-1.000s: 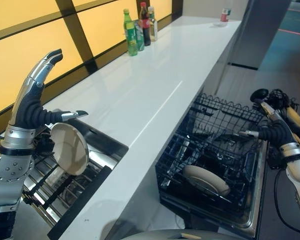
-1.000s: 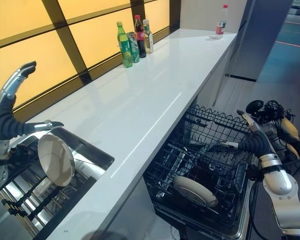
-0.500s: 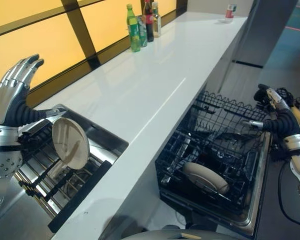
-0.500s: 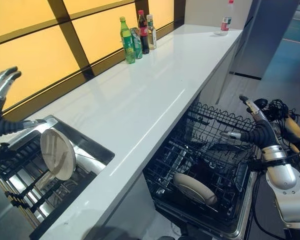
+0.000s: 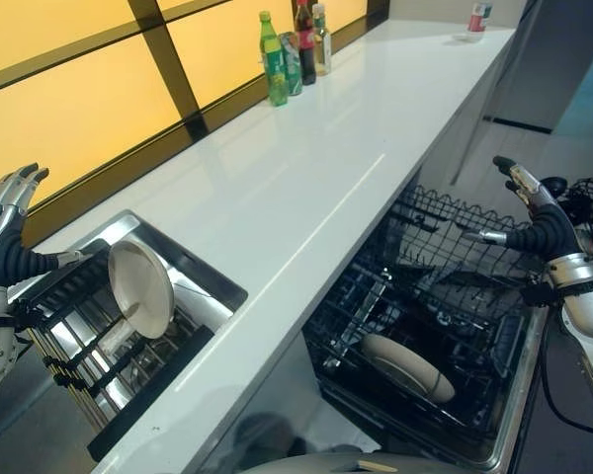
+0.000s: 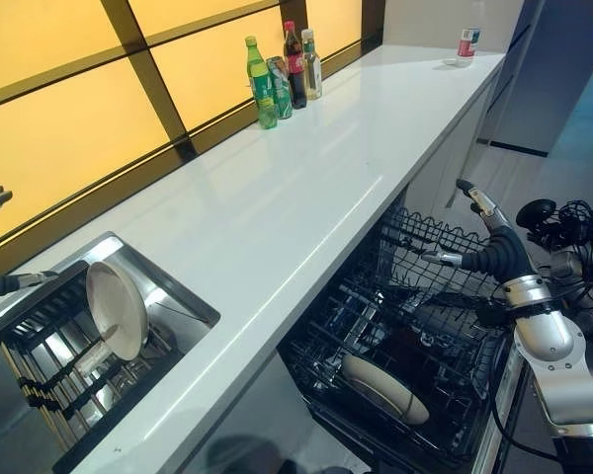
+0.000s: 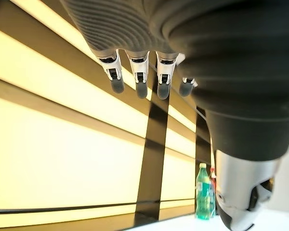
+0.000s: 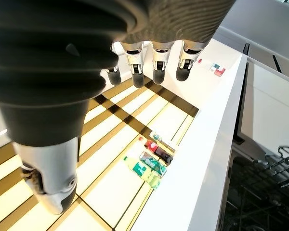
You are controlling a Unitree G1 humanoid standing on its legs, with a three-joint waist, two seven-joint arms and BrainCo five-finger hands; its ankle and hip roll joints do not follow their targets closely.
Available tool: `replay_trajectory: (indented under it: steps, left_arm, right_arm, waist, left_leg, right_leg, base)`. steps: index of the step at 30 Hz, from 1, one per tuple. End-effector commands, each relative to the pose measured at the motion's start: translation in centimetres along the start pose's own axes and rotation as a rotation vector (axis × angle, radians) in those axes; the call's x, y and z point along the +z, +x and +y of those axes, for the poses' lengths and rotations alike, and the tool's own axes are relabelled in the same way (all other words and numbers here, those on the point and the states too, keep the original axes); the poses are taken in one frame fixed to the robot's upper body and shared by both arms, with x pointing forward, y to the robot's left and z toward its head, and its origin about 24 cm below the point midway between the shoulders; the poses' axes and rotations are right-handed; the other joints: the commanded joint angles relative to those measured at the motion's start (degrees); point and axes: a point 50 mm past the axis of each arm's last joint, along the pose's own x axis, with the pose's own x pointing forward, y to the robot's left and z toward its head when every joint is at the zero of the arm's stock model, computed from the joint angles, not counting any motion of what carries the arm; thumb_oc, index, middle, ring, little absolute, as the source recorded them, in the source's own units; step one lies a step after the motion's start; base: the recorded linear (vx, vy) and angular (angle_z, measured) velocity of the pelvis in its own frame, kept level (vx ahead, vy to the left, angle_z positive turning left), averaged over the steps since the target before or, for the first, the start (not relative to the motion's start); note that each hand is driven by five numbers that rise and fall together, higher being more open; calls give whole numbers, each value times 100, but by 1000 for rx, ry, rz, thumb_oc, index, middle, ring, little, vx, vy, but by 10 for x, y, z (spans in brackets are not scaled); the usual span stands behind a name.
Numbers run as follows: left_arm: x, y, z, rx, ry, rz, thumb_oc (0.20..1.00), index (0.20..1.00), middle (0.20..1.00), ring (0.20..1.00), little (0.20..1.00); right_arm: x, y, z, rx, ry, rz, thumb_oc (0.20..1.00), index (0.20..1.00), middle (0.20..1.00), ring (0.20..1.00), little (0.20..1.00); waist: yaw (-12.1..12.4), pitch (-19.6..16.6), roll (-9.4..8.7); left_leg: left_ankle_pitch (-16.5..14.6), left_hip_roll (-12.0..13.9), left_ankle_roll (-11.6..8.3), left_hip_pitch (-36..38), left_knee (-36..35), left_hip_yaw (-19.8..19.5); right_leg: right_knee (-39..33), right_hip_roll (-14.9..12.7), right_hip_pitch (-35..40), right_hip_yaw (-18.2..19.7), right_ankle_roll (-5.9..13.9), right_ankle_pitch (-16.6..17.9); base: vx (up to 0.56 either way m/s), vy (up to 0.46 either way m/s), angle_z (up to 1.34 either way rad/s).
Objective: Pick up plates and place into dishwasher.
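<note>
Plate (image 5: 140, 287) upright in sink rack (image 5: 84, 346), another (image 5: 407, 366) in dishwasher basket (image 5: 427, 296); both robot hands (image 5: 5, 229) (image 5: 534, 212) spread, empty.

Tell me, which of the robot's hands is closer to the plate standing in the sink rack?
The left. The left hand is raised, open, just beside the plate in the sink rack. The right hand hovers open over the dishwasher basket, across the counter.

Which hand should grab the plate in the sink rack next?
Probably left. The open left hand is right beside the plate standing in the sink rack; the right hand, also open, is over the dishwasher basket.
</note>
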Motion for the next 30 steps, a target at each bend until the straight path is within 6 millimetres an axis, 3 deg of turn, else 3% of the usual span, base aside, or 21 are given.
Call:
replay_trajectory:
  steps: [1,17,30]
  left_arm:
    - [8,13,18,14,122,-101,1000,1000,1000,1000,1000]
    - [27,11,-8,-112,270,-321,1000,1000,1000,1000,1000]
    - [40,19,-17,-351,524,-459,1000,1000,1000,1000,1000]
  right_arm:
    - [22,13,-5,-1,1,-154,1000,1000,1000,1000,1000]
    - [12,9,-4,55,5,-82,1000,1000,1000,1000,1000]
    - [11,13,-13,55,-27,-70,1000,1000,1000,1000,1000]
  waist:
    - [-64,-148,-397]
    - [-283,2,-356]
    - [-326,330,-275]
  left_leg:
    - [55,-92,-119,-348,136,-54]
    - [-184,-251,107,-58,-48,186]
    - [-282,-361,231,-163,130,240]
  right_leg:
    - [-1179,40,703,-282,57,469]
    - [-1183,-164,559,-149,313,626]
    - [-1176,-363,443,-130,486,782]
  base:
    - [111,157,-1]
    - [86,105,-5]
    - [10,47,-1]
